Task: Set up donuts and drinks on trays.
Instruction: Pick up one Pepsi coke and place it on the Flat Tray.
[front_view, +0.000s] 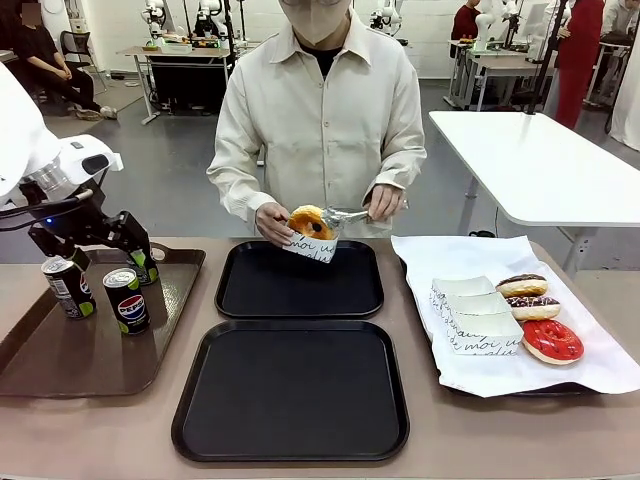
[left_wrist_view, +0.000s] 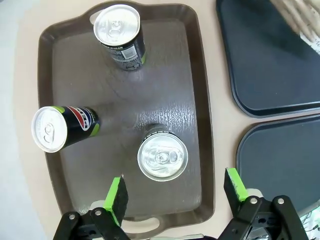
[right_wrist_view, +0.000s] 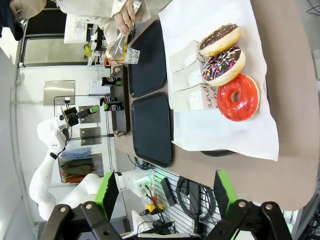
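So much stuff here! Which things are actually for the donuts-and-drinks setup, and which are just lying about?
For the job: far black tray, near black tray, Pepsi can, dark can, third can, yellow donut in the person's tongs, red donut, sprinkled donut, chocolate donut, paper sleeves, brown tray under the cans, white paper under the donuts.
Just lying about: white table behind.

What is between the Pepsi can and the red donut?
In the front view, a far tray and a near tray, both black, lie between the Pepsi can and the red donut.
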